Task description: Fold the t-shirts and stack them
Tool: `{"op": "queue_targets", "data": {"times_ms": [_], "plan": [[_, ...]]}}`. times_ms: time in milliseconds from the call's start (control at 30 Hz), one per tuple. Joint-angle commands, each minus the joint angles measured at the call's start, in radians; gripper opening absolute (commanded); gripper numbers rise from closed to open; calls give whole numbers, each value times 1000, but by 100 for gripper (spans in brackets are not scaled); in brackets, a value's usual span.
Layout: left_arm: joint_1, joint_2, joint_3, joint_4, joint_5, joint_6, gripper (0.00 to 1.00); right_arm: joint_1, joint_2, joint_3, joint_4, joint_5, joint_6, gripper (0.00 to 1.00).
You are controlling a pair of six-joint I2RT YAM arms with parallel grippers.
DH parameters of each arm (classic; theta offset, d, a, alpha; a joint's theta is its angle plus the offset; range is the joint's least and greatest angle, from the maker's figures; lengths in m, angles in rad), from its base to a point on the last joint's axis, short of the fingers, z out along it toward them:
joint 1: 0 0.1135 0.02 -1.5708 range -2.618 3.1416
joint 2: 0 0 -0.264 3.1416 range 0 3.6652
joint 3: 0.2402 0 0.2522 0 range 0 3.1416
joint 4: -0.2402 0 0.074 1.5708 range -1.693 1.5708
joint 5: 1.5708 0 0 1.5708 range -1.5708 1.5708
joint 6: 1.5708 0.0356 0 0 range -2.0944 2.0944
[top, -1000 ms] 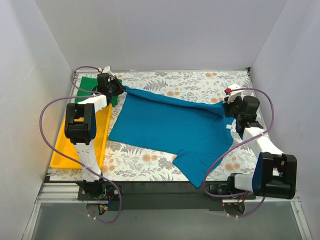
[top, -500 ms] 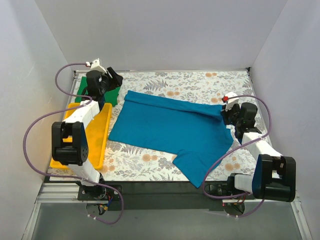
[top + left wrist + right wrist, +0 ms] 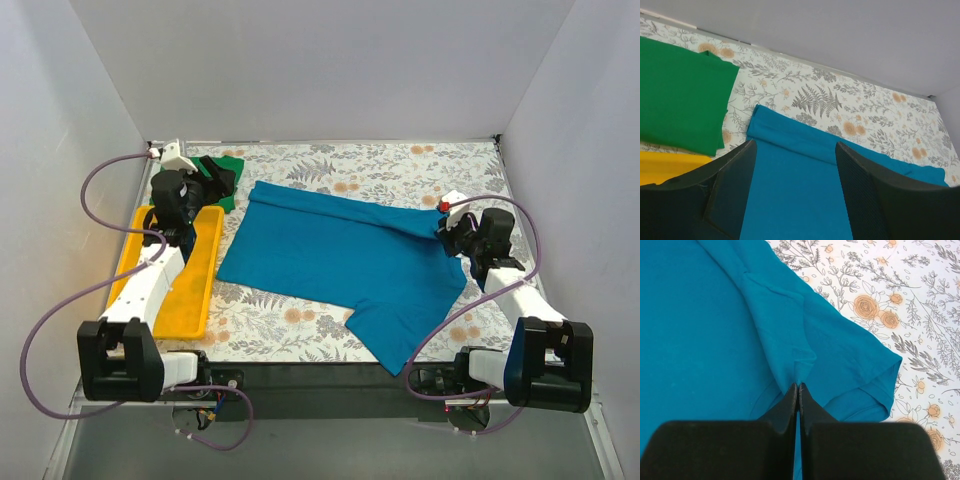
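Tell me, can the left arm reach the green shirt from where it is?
Probably yes. The left gripper is open and close beside the green shirt, which lies flat with nothing on top of it. It points more at the blue shirt, so it would likely need a small turn.

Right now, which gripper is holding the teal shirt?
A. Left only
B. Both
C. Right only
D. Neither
C: in the right wrist view, the right gripper is shut, pinching a fold of the teal shirt; the left gripper is open above the cloth with nothing between its fingers.
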Motion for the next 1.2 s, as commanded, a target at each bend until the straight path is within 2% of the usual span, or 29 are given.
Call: {"op": "queue_targets", "data": {"times_ms": [0, 467, 1167], "plan": [[4, -122, -50, -50, -9, 12, 63, -4, -31, 15, -37, -41, -66, 1], [4, -288, -159, -137, 63, -16, 63, 1, -7, 32, -164, -125, -175, 1], [4, -357, -252, -150, 91, -5, 63, 62, -84, 6, -291, -156, -293, 1]]}}
